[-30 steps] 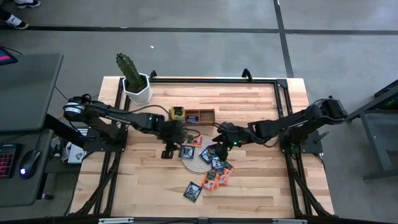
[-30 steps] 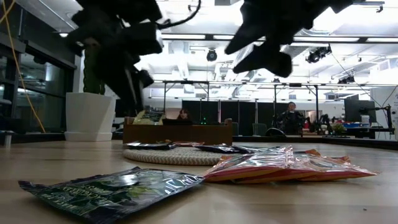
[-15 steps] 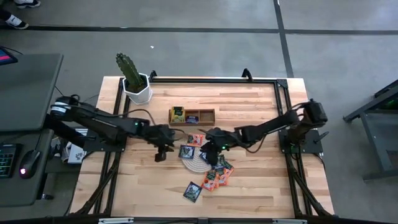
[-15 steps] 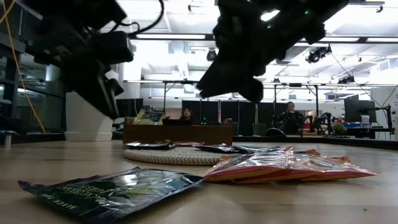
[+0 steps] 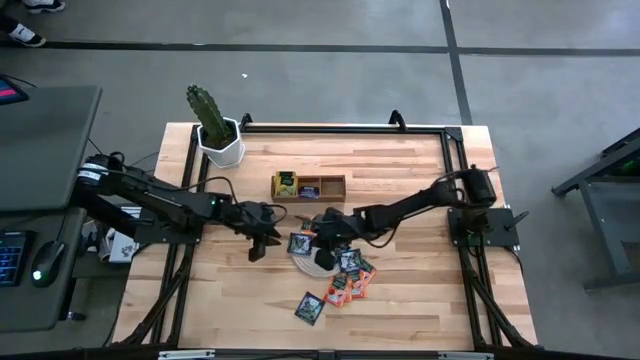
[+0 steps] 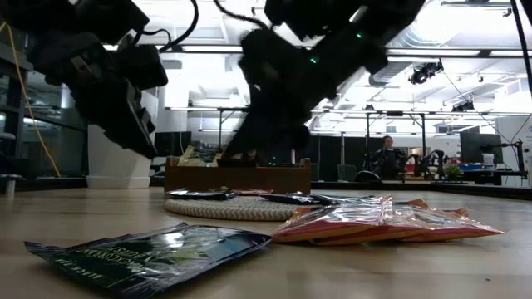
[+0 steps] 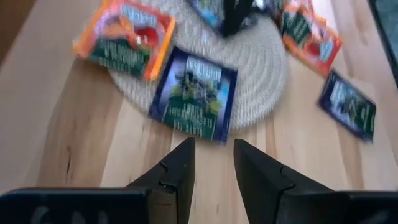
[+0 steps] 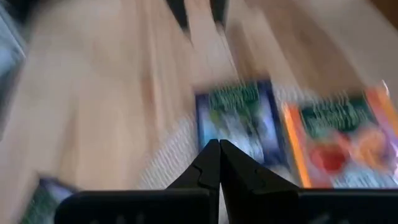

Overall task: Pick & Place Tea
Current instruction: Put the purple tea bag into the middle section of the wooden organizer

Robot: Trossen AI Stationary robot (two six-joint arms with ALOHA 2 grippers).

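Note:
Tea sachets lie on and around the round woven mat [image 5: 312, 258]: a dark blue one [image 5: 299, 243] on the mat's left edge, an orange one [image 5: 317, 224] at its far side, several [image 5: 350, 278] at its near right, and one [image 5: 309, 307] alone nearer the front. A yellow-green sachet [image 5: 286, 183] sits in the wooden tray [image 5: 322, 187]. My right gripper [image 8: 218, 146] hovers shut over the mat, beside the dark blue sachet [image 8: 239, 115]. My left gripper [image 7: 211, 152] is open and empty, left of the mat, pointing at that same sachet [image 7: 194, 93].
A potted cactus [image 5: 213, 128] stands at the far left corner. A black frame [image 5: 350, 127] runs along the table's far and side edges. Bare wood lies left of the mat and along the near edge.
My right gripper has travelled toward the table's left edge and come down over the mat, its arm stretching out. My left gripper has drawn back a little toward the table's left edge. The sachets have stayed in place.

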